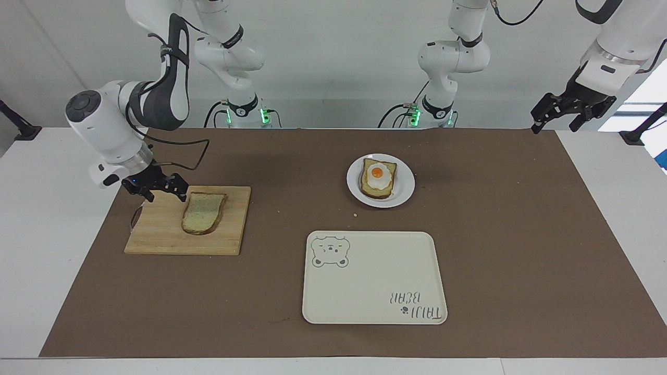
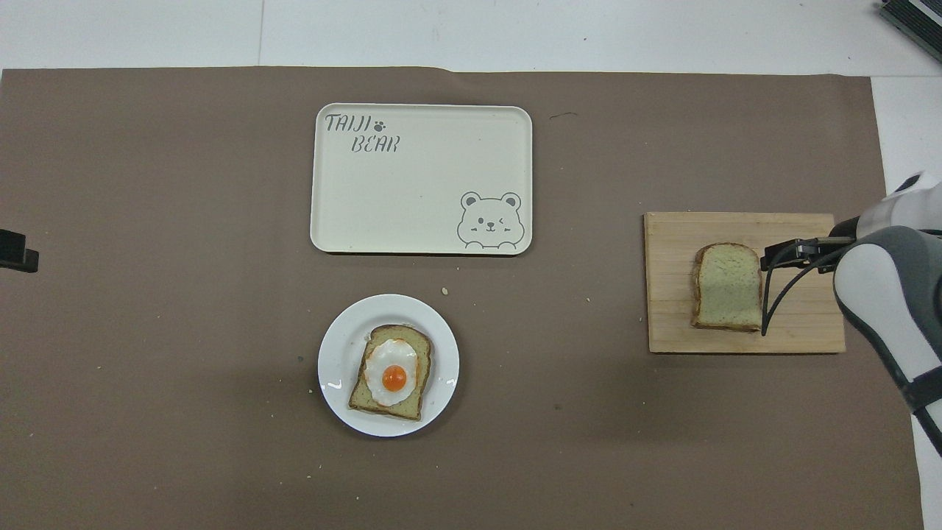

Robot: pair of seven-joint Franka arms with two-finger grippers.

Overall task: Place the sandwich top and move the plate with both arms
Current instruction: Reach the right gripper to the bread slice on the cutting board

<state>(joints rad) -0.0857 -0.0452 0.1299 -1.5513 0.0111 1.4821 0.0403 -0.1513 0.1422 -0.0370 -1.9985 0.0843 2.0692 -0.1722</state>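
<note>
The sandwich top (image 1: 203, 212) (image 2: 728, 287), a plain pale slice with a brown crust, lies flat on a wooden cutting board (image 1: 156, 234) (image 2: 802, 324) toward the right arm's end of the table. My right gripper (image 1: 167, 197) (image 2: 773, 258) hangs open, high over the board's corner, beside the slice and holding nothing. The white plate (image 1: 404, 195) (image 2: 335, 353) sits mid-table and carries a toast slice with a fried egg (image 1: 379, 178) (image 2: 392, 372). My left gripper (image 1: 555, 125) (image 2: 18, 250) waits open, raised over the mat's corner at the left arm's end.
A cream rectangular tray (image 1: 372, 281) (image 2: 419, 184) with a bear drawing lies farther from the robots than the plate. A brown mat (image 1: 521, 234) (image 2: 147, 184) covers most of the table, with a few crumbs on it.
</note>
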